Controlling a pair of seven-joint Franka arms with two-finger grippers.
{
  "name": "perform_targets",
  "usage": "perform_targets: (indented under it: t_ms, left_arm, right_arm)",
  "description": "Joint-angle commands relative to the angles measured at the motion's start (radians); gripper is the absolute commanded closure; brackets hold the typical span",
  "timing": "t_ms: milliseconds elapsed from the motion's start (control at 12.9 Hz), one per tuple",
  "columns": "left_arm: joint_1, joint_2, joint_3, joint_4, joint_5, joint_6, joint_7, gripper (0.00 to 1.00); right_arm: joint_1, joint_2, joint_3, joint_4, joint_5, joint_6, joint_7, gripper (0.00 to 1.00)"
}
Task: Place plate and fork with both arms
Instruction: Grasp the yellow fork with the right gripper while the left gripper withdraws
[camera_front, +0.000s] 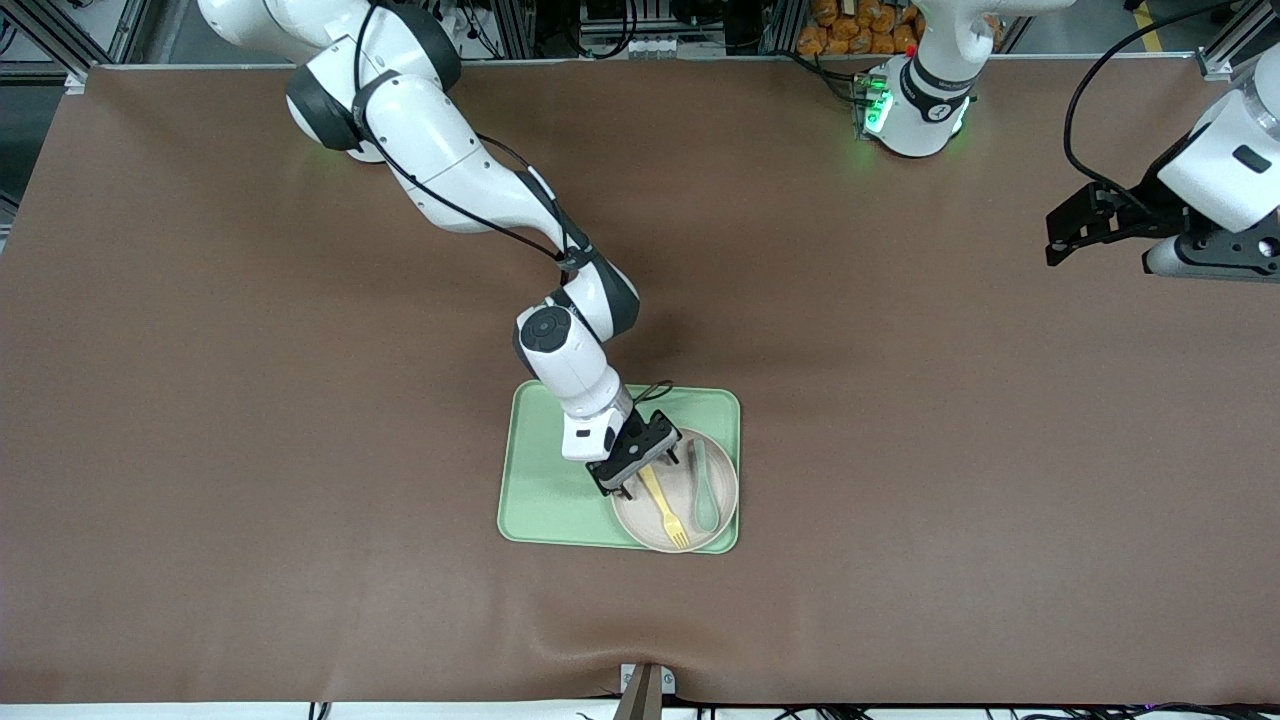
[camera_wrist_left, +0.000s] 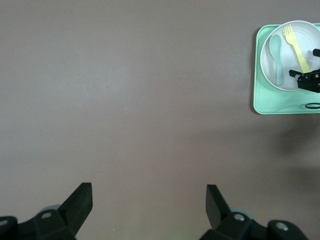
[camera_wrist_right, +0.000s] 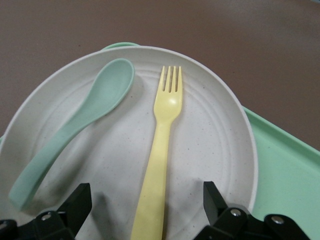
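One plate (camera_front: 722, 497) sits on one green tray (camera_front: 545, 490), and on the plate lie one yellow fork (camera_front: 665, 510) and one grey-green spoon (camera_front: 703, 492). Two robot arms are in view, each ending in one gripper, the right gripper (camera_front: 640, 478) and the left gripper (camera_front: 1058, 240), and each gripper has two fingers. All of it is at one brown bench (camera_front: 250, 450).

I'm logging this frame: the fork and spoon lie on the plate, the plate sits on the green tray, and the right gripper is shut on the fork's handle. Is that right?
Not quite. The right gripper is open, not shut: the right wrist view shows its fingers standing apart on either side of the fork handle, not touching it. The rest holds: fork and spoon lie on the plate, which sits on the green tray.
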Motion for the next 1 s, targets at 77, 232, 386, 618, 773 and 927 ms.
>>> perform_targets:
  t_ms: [77,232,386,618,773,927]
  left_arm:
    - [0.016,-0.025,-0.012,-0.020,-0.016,-0.002,0.018,0.00]
    - [0.018,-0.027,-0.011,-0.018,-0.016,-0.002,0.022,0.00]
    - [0.018,-0.035,-0.011,-0.024,-0.016,-0.009,0.016,0.00]
    - [0.022,-0.032,-0.009,-0.020,-0.012,-0.009,0.019,0.00]
    - [0.022,-0.032,-0.009,-0.020,-0.008,-0.009,0.021,0.00]
    - [0.021,-0.030,-0.011,-0.020,-0.002,-0.009,0.021,0.00]
  right_arm:
    - [0.006,0.009,-0.007,-0.006,-0.039,0.041,-0.033,0.74]
    - [0.001,0.005,-0.007,-0.007,-0.058,0.041,-0.050,1.00]
    - [0.003,0.000,-0.007,-0.007,-0.058,0.041,-0.047,1.00]
    - [0.001,-0.029,-0.007,-0.041,-0.056,0.027,-0.040,1.00]
    - [-0.002,-0.047,-0.005,-0.064,-0.053,0.021,-0.039,1.00]
    - [-0.005,-0.087,-0.005,-0.071,-0.044,-0.039,-0.036,1.00]
